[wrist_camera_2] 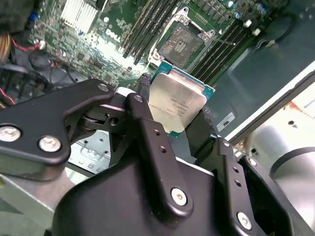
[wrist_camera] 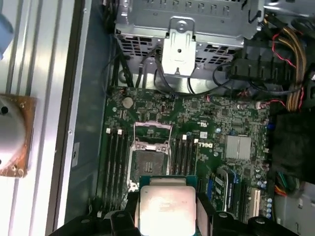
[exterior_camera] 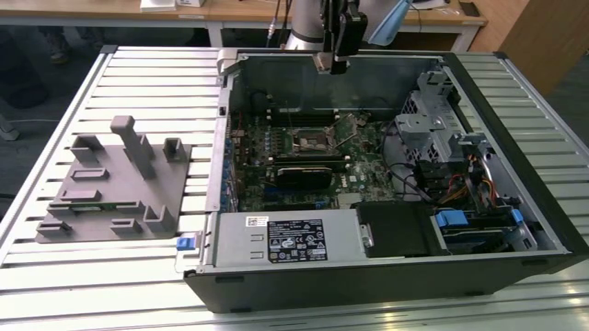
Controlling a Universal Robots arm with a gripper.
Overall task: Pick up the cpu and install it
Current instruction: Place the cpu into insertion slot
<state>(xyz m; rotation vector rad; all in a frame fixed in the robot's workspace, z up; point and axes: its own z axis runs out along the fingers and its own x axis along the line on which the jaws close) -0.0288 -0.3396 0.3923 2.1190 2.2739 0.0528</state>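
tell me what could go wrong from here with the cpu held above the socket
1. The gripper holds the cpu by two edges only; it could slip or tilt and fall onto the board.
2. The socket lies open below; a cpu lowered off-centre or tilted may seat badly or damage it.
3. Memory slots flank the socket closely, so the fingers might strike them going down.

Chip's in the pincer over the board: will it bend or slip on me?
The chip looks like a stiff flat plate, so it probably won't bend. Its metal top is shiny, and the pincer holds it by two edges only, so a bump might make it slip. Thin, so likely light.
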